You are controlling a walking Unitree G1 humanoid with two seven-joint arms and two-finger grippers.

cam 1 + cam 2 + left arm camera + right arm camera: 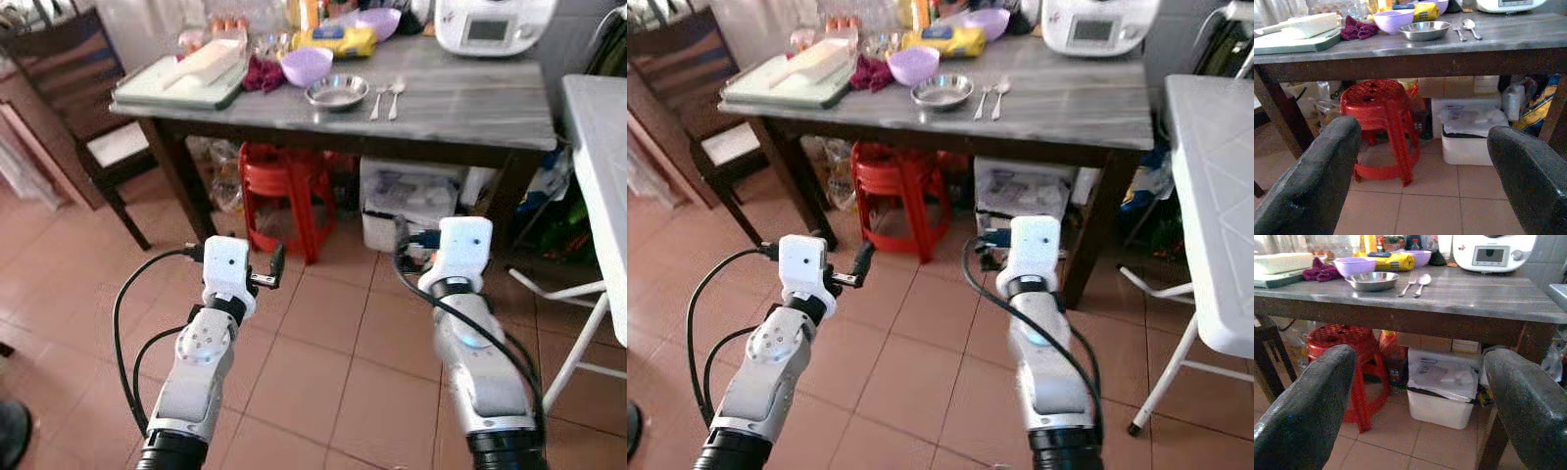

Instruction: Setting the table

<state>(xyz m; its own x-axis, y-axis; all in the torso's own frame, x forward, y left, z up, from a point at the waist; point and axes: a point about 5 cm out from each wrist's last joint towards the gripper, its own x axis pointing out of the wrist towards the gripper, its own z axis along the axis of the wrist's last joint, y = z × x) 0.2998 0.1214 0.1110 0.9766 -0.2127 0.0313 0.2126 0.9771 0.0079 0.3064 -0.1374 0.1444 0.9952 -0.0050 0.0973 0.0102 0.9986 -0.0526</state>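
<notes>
- Ahead of me stands the grey table (470, 103), with both my arms raised over the tiled floor (323, 372) short of its near edge.
- I see my left end effector (1422, 161) with its two black fingers (1312, 181) spread wide apart and nothing between them; it faces the space under the table, where a red stool (1382, 125) stands.
- My right end effector (1420, 401) is just as wide open and empty, facing a white bin (1442, 387) with a bag draped over it, under the table beside the stool.
- On the table, near the middle of the near edge, I see a metal bowl (336, 91), and just beside it, towards the right edge, a fork (377, 102) and a spoon (395, 98) lying side by side.
- Just behind the metal bowl sits a lilac bowl (307, 66), with a dark red cloth (263, 74) at its left.
- Towards the left edge lies a pale green tray (147, 90) with a white block (208, 63) on it.
- Along the far edge I make out a yellow packet (335, 40), a second lilac bowl (374, 20) and a white kitchen appliance (490, 24) with a small screen.
- A dark wooden chair (78, 108) stands off the left edge, and a white folding table (600, 166) stands off the right edge.
</notes>
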